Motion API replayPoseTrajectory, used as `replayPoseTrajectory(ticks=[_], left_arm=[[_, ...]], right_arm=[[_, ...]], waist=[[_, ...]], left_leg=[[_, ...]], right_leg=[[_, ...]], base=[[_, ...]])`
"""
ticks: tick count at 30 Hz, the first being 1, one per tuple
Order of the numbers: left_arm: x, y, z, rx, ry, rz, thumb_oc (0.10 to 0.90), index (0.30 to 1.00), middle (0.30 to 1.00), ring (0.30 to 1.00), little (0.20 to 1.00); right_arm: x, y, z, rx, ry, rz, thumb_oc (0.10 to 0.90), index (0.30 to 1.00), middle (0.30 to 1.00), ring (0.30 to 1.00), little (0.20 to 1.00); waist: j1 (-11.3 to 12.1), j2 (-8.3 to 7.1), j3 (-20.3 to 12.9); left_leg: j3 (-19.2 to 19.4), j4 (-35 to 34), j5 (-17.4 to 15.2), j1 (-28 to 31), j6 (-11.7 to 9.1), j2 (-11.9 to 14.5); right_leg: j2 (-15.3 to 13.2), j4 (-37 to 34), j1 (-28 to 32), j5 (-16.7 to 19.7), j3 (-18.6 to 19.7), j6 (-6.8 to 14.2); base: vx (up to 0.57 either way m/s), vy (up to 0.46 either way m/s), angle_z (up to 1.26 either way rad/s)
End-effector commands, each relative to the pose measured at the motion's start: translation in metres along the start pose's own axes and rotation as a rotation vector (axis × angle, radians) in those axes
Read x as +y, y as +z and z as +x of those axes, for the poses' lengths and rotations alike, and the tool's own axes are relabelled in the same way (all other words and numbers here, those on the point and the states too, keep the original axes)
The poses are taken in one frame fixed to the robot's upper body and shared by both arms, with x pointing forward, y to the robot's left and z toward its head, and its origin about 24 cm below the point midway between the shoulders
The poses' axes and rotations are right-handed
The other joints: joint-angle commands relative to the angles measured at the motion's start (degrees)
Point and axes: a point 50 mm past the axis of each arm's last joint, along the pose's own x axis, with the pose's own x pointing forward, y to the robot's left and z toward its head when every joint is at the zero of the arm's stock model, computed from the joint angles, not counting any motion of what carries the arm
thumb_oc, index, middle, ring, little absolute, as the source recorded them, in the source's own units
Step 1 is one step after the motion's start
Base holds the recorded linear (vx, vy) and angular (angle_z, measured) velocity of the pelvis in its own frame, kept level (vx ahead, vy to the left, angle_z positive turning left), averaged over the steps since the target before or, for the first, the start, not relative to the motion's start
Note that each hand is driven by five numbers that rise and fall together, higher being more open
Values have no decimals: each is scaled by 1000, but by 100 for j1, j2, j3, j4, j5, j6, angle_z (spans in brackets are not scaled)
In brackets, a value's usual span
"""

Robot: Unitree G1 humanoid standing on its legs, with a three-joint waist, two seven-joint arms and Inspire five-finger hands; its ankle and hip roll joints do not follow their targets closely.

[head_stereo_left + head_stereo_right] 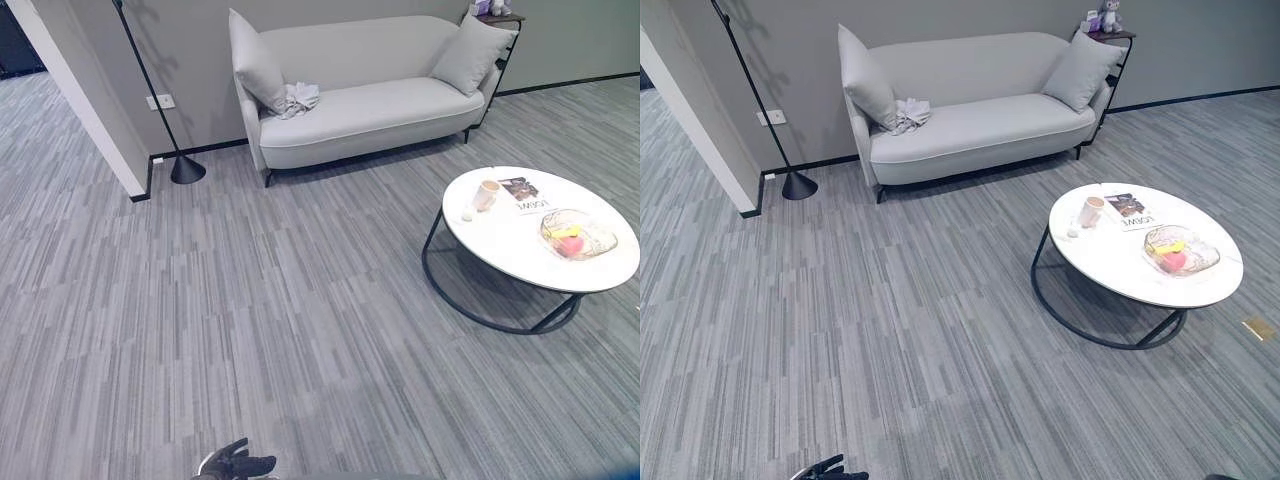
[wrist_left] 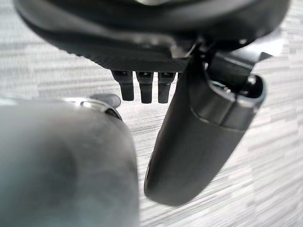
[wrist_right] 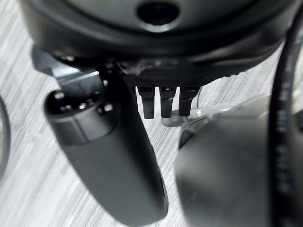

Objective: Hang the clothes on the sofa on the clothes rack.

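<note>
A pale garment (image 1: 298,99) is seen crumpled on the seat of a light grey sofa (image 1: 390,110), bunched against the cushion (image 1: 256,62) at the left end; a matching cushion (image 1: 472,53) is propped at the other end. The sofa is backed against the wall at the far side of a carpeted room, well apart from the robot. No clothes rack can be made out. The left hand (image 2: 199,123) is held low with nothing in it, its fingers (image 2: 144,87) straight and relaxed and its thumb standing clear above the carpet. The right hand (image 3: 113,142) is carried the same way, fingers (image 3: 163,103) extended, grasping nothing. Both are judged to be hanging slack because the clothing is not yet within reach. The left hand is also glimpsed at the lower edge of the head camera's view. To the right, a round white table (image 1: 500,250) on a dark ring frame bears a cup (image 1: 487,194), a magazine (image 1: 522,192) and a glass bowl (image 1: 577,236) of fruit. A floor lamp (image 1: 182,165) stands by the wall to the sofa's left. The task is judged barely begun: the sofa must be approached first, with the table kept to one side.
</note>
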Motion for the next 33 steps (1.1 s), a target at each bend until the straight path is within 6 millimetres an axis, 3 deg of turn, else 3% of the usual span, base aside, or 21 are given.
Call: replayPoseTrajectory(ticks=[1,7,14,21,22,33], left_arm=[[-19,-6,1,39,-36,-9,800,900,900,900,900],[-8,-14,-1,61,-11,-3,800,900,900,900,900],[-10,-27,-4,116,-45,152,800,900,900,900,900],[-10,-27,-3,135,-68,346,800,900,900,900,900],[-12,-27,-3,141,-77,361,800,900,900,900,900],[-17,-15,0,115,-97,518,800,900,900,900,900]], right_arm=[[18,-9,1,46,39,-11,800,900,900,900,900],[24,-6,2,38,67,-88,800,900,900,900,900],[38,8,3,-12,112,-281,800,900,900,900,900],[46,16,3,-30,130,-415,800,900,900,900,900],[47,17,3,-32,131,-427,800,900,900,900,900],[45,22,3,-29,123,-444,800,900,900,900,900]], waist=[[102,-265,58],[202,-243,-31],[165,-231,-63],[7,-195,-57],[-11,-192,-50],[-177,-94,43]], left_leg=[[-360,-417,-71,-321,75,-507],[-442,-417,-59,-275,49,-496],[-495,-417,-128,-177,84,-533],[-545,-417,-228,-36,151,-625],[-476,-417,-121,-81,201,-657],[-509,-417,-334,178,414,-912]], right_leg=[[-325,31,20,-8,155,281],[-300,31,116,-74,77,248],[-310,31,211,-83,111,201],[-371,68,277,-69,204,207],[-409,71,226,26,129,164],[-757,646,178,-48,232,259]], base=[[3,-32,18],[9,-22,12],[14,8,7],[25,27,3],[-46,37,5],[43,70,0]])
